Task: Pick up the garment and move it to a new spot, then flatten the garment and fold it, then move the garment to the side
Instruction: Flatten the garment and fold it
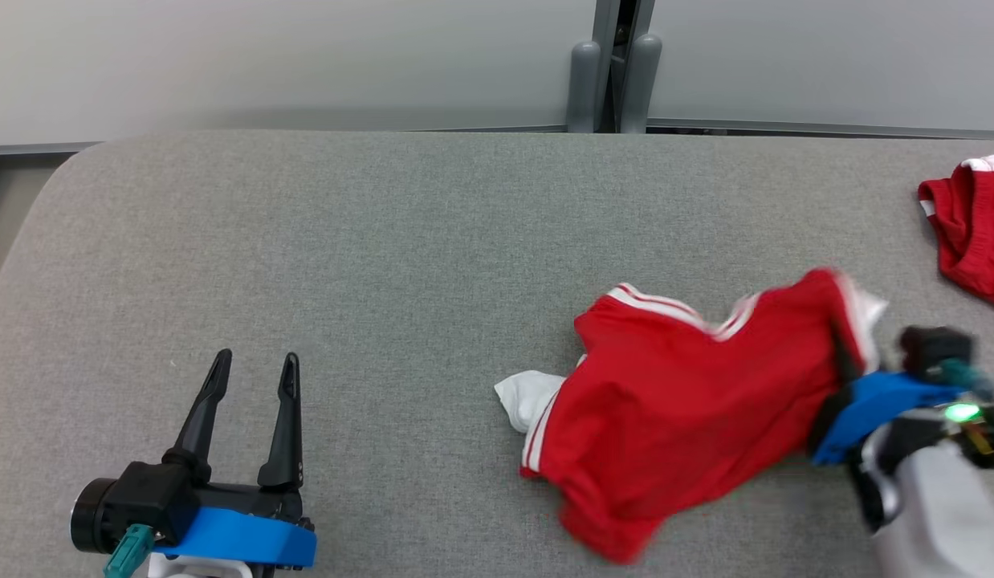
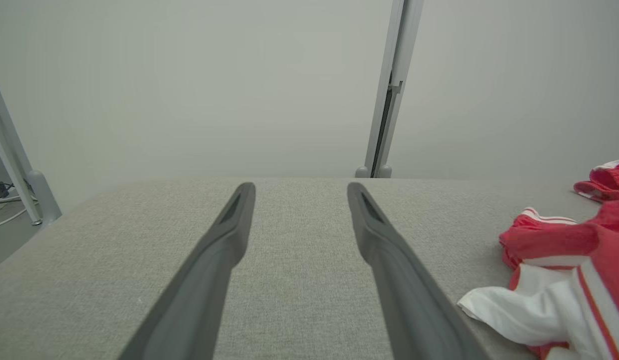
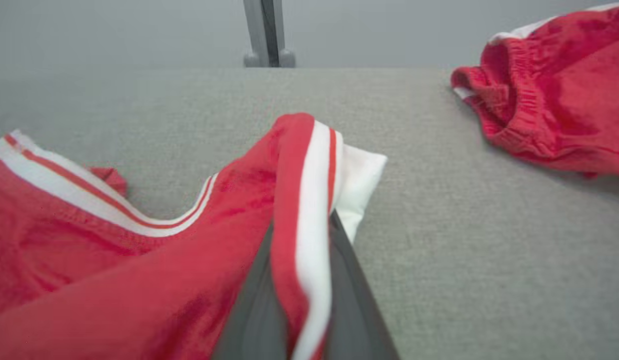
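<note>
One garment (image 1: pixel 682 401) pinched in right gripper (image 3: pixel 302 225).

Garment (image 1: pixel 674 409): red jersey-type top, white-and-red stripe trim along the hems, white fabric panels. Crumpled, not flat, not folded. Sits on the right half of the grey bench (image 1: pixel 344 241), closer to the near edge. Main body bunched on the surface; a white piece (image 1: pixel 529 397) pokes out flat at its left end. Right end is lifted off the surface, its striped hem (image 3: pixel 312 200) standing up as a ridge and clamped in the right pincer (image 1: pixel 844 357), with a white corner sticking out past it. That end is motion-blurred in the head view.
</note>
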